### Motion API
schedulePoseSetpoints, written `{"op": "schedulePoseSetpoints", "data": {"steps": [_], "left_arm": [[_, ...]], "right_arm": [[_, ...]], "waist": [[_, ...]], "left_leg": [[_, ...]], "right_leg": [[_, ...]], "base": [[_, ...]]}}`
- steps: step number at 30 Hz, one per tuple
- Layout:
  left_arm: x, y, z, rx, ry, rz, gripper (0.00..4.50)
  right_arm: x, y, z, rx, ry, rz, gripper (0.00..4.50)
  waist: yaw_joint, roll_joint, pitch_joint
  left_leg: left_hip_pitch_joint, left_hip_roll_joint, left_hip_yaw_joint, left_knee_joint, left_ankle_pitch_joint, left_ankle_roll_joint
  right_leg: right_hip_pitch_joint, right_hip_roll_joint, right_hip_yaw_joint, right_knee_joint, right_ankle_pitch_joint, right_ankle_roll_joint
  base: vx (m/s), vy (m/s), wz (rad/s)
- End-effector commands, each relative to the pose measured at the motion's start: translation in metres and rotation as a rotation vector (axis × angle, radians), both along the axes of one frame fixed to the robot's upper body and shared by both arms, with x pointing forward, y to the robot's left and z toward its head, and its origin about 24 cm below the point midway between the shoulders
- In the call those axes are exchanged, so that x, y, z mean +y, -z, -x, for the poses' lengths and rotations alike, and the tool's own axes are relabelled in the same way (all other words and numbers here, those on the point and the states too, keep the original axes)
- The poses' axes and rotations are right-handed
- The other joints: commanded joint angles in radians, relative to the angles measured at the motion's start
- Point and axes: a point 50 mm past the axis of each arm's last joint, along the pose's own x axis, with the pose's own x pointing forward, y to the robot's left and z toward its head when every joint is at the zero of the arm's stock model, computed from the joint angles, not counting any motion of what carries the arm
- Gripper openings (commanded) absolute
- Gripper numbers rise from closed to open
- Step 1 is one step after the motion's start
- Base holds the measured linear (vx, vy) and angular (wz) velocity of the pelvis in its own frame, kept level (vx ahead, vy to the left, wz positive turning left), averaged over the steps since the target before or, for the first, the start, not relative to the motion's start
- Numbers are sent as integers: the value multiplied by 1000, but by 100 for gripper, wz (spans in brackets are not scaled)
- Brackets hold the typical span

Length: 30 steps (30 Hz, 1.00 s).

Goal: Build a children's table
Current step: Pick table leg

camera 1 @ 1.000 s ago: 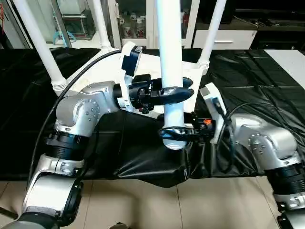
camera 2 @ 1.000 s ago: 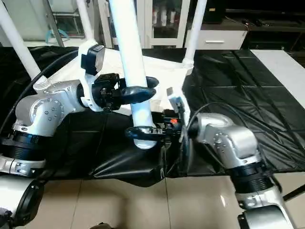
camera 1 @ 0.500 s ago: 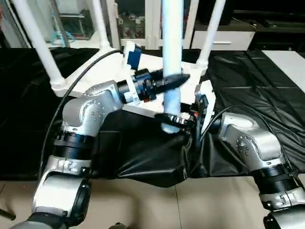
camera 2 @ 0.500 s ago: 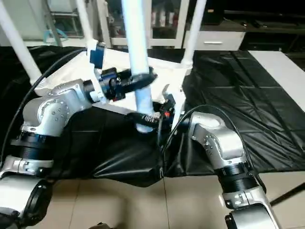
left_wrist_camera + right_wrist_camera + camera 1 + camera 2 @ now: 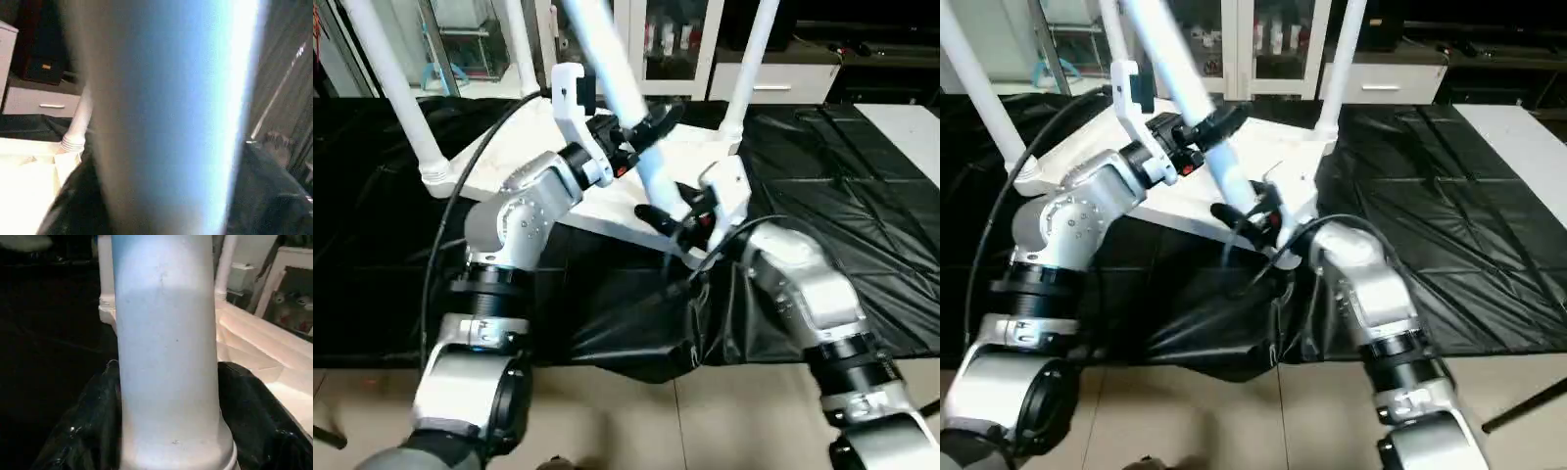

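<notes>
We see the white tabletop (image 5: 538,157) lying upside down on the black-covered desk (image 5: 862,166), with three white legs (image 5: 391,88) standing upright in its corner sockets. The fourth leg (image 5: 626,108) leans tilted between our two arms, near the tabletop's closest corner. Our left gripper (image 5: 651,127) is clasped around this leg partway up, its black fingers on either side of the tube. Just below it, our right gripper (image 5: 671,220) grasps the same leg near its lower, wider end. In the right wrist view the leg's ringed foot (image 5: 176,450) sits between the gripper's black fingers.
</notes>
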Motion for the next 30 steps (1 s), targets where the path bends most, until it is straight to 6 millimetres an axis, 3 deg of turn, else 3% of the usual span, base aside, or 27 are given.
{"op": "schedulePoseSetpoints", "data": {"steps": [1, 5, 6, 10, 19, 20, 23, 27, 30], "left_arm": [[-1, -7, -1, 4, -9, 22, 269], [0, -6, -3, 39, -39, 43, 250], [0, -6, -3, 39, -39, 43, 223], [0, -6, -3, 51, -37, 53, 195], [0, -13, 8, 3, 109, 64, 189], [0, -15, 13, -16, 183, 64, 188], [1, -15, 18, -38, 277, 32, 188], [1, -13, 21, -46, 336, 5, 188], [2, -10, 26, -56, 457, -50, 188]], "right_arm": [[-1, -10, -3, -48, 36, -16, 254], [1, -11, -4, -33, 40, -50, 254], [1, -11, -4, -33, 40, -49, 254], [1, -10, -3, -42, 41, -42, 253], [1, -12, -2, -65, 21, -43, 253], [1, -15, -1, -60, -5, -74, 288], [1, -21, 3, -25, -83, -145, 324], [0, -26, 6, 3, -153, -184, 354], [-13, -38, 10, 97, -268, -238, 381]], "waist": [[-2, -6, -80], [-3, -6, -79], [-3, -6, -79], [-4, -5, -79], [-6, -4, -78], [-7, -3, -78], [-12, -5, -76], [-12, -1, -75], [-11, 1, -76]], "left_leg": [[13, 39, -12, -73, -87, 39], [13, 38, -13, -74, -97, 37], [14, 38, -13, -74, -96, 39], [15, 38, -12, -75, -97, 38], [16, 39, -12, -78, -112, 30], [16, 39, -12, -77, -109, 30], [17, 39, -12, -79, -119, 40], [18, 42, -12, -79, -113, 46], [21, 39, -12, -80, -122, 44]], "right_leg": [[66, -51, 40, -58, -88, -230], [67, -50, 40, -58, -83, -228], [67, -50, 40, -60, -86, -226], [66, -49, 40, -59, -84, -225], [64, -50, 40, -60, -103, -220], [64, -50, 40, -60, -99, -221], [65, -48, 41, -61, -103, -226], [64, -48, 41, -58, -88, -240], [67, -46, 41, -60, -106, -238]], "base": [[0, 0, 0], [0, 0, 0], [0, 0, 0], [0, 0, 0], [0, 0, 0], [0, 0, 0], [0, 0, 0], [0, 0, 0], [0, 0, 0]]}}
